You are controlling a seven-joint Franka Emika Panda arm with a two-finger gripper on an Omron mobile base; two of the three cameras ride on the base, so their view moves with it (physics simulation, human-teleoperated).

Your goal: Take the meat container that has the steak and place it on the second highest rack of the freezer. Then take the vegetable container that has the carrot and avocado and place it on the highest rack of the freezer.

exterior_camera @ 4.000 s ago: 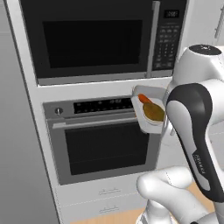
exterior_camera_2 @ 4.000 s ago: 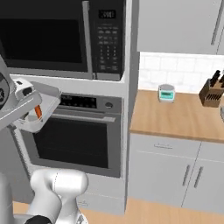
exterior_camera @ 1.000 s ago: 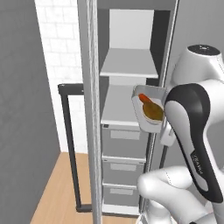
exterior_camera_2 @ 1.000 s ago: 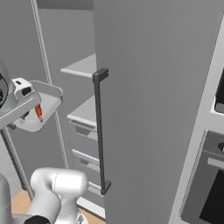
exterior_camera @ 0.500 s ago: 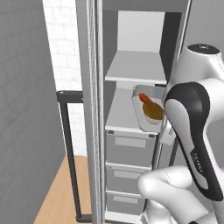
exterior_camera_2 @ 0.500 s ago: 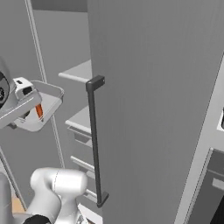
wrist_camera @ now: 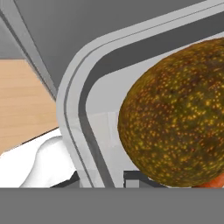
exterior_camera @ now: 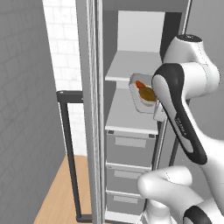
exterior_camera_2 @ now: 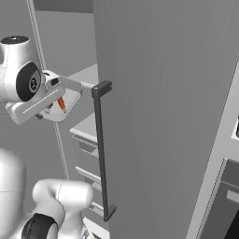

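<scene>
Before open freezer (exterior_camera: 131, 109), gripper (exterior_camera: 158, 111) clamping vegetable container (exterior_camera: 139, 94), door handle (exterior_camera_2: 101, 149) beside

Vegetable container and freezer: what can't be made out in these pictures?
- Hand: its fingertips are hidden behind the vegetable container and the arm in both base views.
- Carrot: mostly covered by the avocado in the hand view; a sliver shows at the bottom.
- Freezer shelves: largely blocked by the open door in the right base view.
- Steak container: cannot be made out on either shelf.
</scene>
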